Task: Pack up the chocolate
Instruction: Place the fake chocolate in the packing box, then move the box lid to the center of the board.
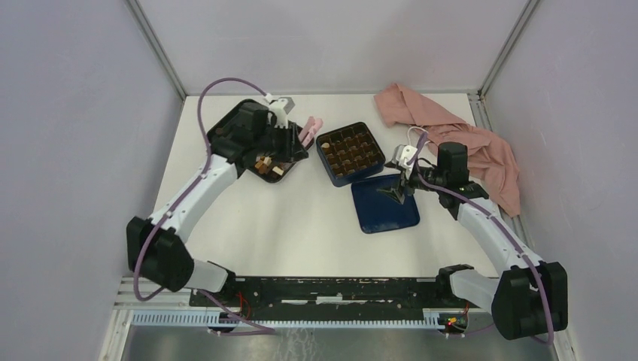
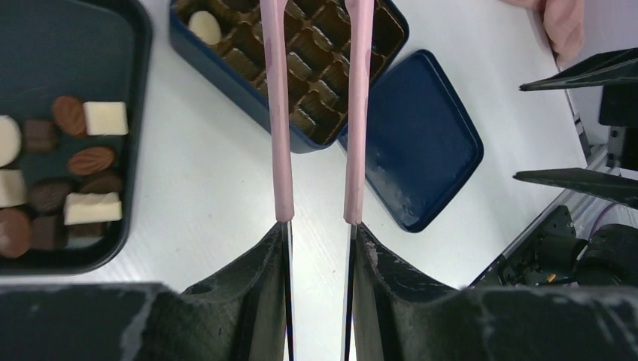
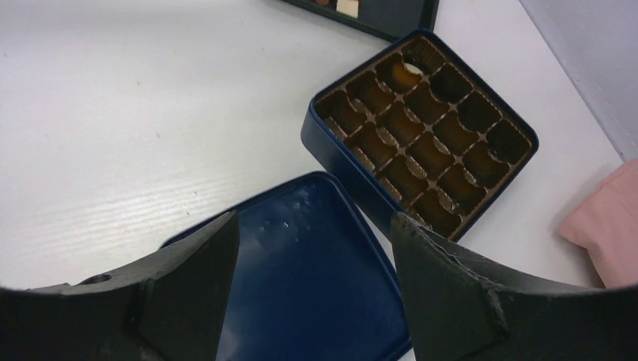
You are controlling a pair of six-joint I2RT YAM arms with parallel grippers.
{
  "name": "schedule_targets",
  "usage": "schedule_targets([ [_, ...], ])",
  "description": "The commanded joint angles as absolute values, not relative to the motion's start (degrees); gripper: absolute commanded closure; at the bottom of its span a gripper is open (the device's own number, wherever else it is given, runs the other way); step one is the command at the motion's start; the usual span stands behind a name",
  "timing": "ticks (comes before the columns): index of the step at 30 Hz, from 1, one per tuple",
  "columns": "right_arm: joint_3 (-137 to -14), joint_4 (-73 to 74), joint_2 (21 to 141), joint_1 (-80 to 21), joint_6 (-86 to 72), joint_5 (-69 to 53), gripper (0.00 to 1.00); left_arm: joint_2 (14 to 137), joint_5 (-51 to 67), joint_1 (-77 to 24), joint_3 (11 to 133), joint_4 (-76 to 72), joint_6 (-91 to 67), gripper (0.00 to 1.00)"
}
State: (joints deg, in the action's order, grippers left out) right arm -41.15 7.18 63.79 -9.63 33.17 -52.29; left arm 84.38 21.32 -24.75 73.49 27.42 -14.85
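Observation:
Several pieces of chocolate (image 2: 92, 207), dark brown, light brown and cream, lie in the black tray (image 2: 75, 45) at the left; the top view also shows the chocolate (image 1: 267, 164). One cream piece (image 2: 205, 26) sits in a corner cell of the dark blue grid box (image 1: 350, 154). My left gripper (image 1: 312, 129) hovers by that corner. The two long pink sticks it holds stand apart and nothing shows between them; their tips run off the top of the wrist view. My right gripper (image 3: 314, 218) hangs open above the blue lid (image 3: 301, 286).
The lid (image 1: 385, 203) lies flat on the white table, touching the box's near side. A pink cloth (image 1: 466, 135) is bunched at the back right, close to the right arm. Grey walls close in the table on three sides.

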Motion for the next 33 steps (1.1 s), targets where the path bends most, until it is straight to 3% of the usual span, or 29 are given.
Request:
schedule_targets([
  [1,-38.41,5.98,64.24,-7.25,43.93,-48.81,0.20,74.66,21.92,-22.13,67.03,22.61,-12.36,0.62],
  [4,-41.02,8.12,68.31,-3.79,40.54,-40.75,0.21,69.44,20.23,-20.75,62.50,22.01,-10.12,0.61],
  [9,-47.01,13.89,77.47,-1.01,36.02,-26.37,0.39,63.09,17.42,-19.59,56.26,19.85,-8.65,0.61],
  [16,-46.77,12.28,83.66,-1.05,32.35,-17.79,0.42,60.91,15.62,-18.92,54.31,19.94,-8.22,0.61],
  [28,-48.69,14.71,91.20,-1.81,30.19,-18.57,0.50,61.09,14.50,-18.90,54.04,20.21,-7.92,0.61],
  [33,-49.56,15.39,91.96,-2.41,30.21,-15.23,0.59,61.30,14.44,-18.84,54.05,20.30,-7.81,0.61],
])
